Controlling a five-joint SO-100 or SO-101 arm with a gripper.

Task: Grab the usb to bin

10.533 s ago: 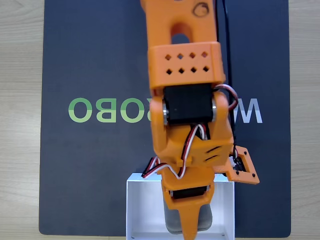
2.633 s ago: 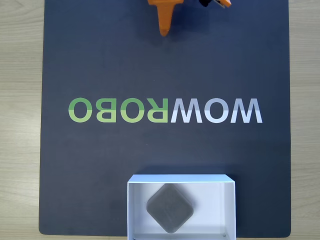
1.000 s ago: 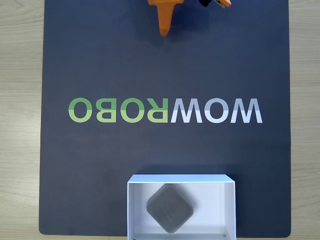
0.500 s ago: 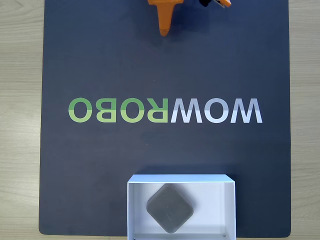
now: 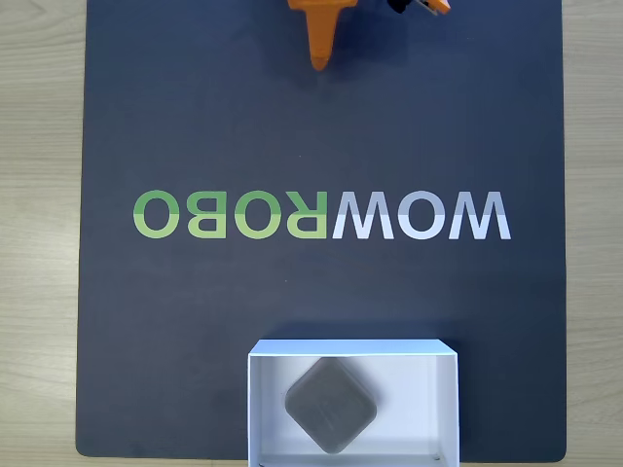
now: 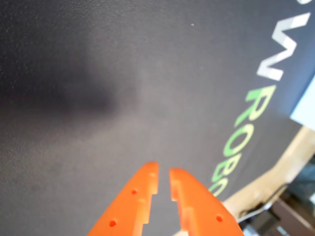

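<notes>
The fixed view looks straight down from above on the dark mat [image 5: 195, 321], its logo [image 5: 321, 215] upside down. The wrist view sits close above the same mat [image 6: 98, 98], facing downward behind the orange gripper [image 6: 163, 183]; both share the logo [image 6: 246, 123]

"WOWROBO", upside down, on mat [image 5: 195, 117]

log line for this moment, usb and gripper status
usb: in bin, lying flat | gripper: empty, fingers nearly shut, over mat at far end from bin | task: looks done
</notes>
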